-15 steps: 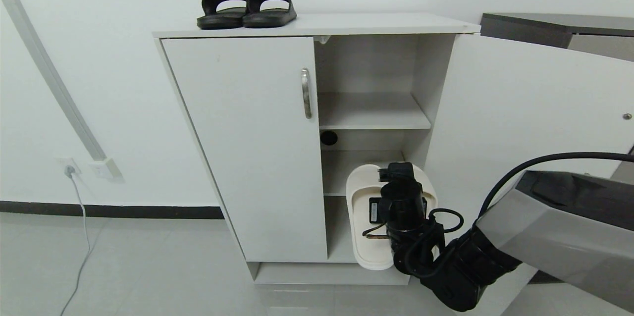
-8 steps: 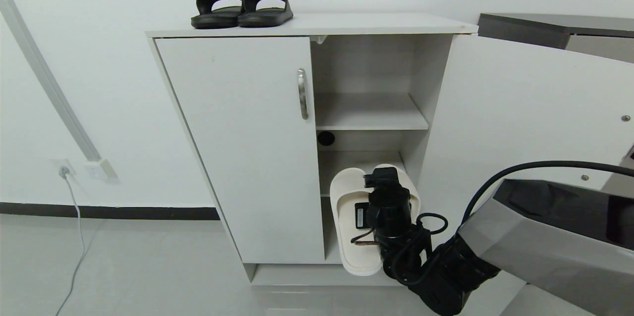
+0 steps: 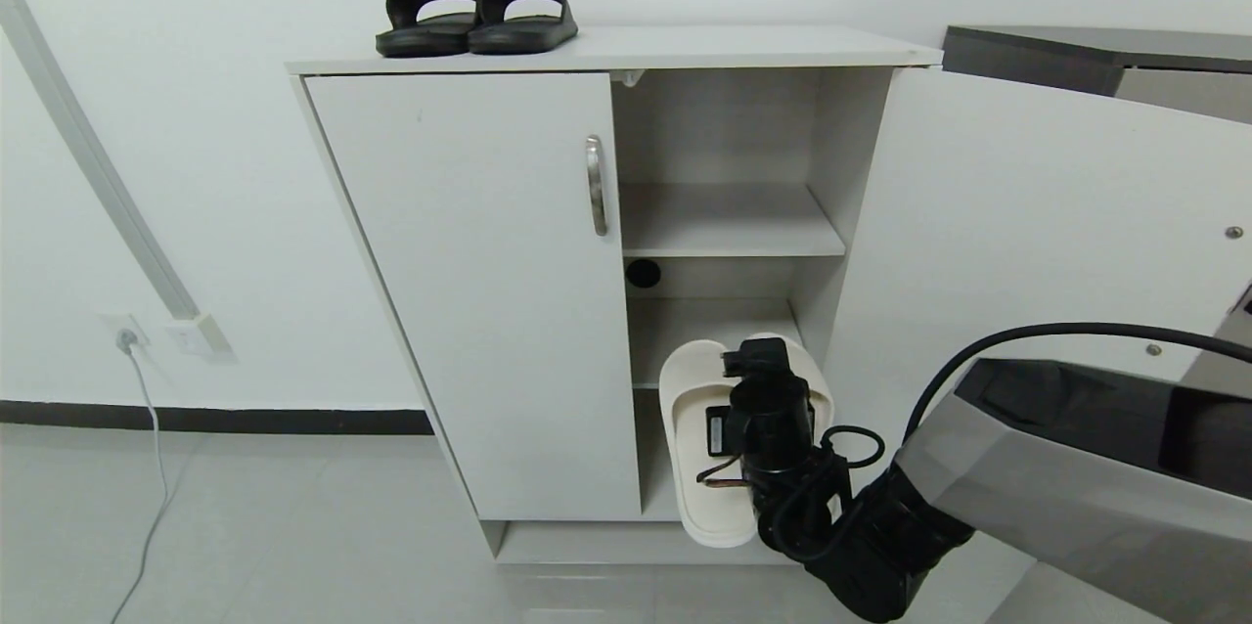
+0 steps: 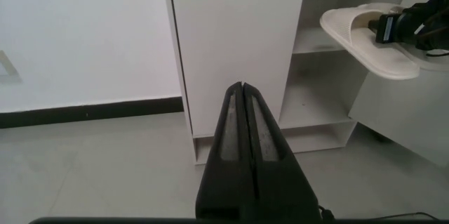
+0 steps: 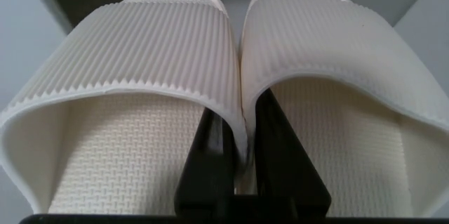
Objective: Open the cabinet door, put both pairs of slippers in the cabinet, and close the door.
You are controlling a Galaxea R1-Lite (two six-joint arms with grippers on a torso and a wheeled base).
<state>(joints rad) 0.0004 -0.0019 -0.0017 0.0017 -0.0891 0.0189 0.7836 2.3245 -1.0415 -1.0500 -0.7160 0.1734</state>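
Observation:
The white cabinet (image 3: 460, 291) has its right door (image 3: 1027, 243) swung open and its left door shut. My right gripper (image 3: 758, 365) is shut on the pair of white slippers (image 3: 690, 428), held side by side in front of the lower open compartment. In the right wrist view its fingers (image 5: 210, 161) pinch the two inner edges of the white slippers (image 5: 140, 62) together. A pair of black slippers (image 3: 479, 13) sits on the cabinet's top at the left. My left gripper (image 4: 242, 90) is shut with nothing in it, well above the floor and facing the cabinet's (image 4: 238, 34) shut door.
The open compartment has an upper shelf (image 3: 729, 223) and a lower shelf (image 3: 675, 335), both bare. A grey unit (image 3: 1095, 57) stands behind the open door. A wall socket with a cable (image 3: 132, 340) is at the left, above grey floor tiles.
The camera shifted slightly between the oldest frame and now. My right gripper with the white slippers has stayed in front of the lower compartment, dropping a little in the last half second.

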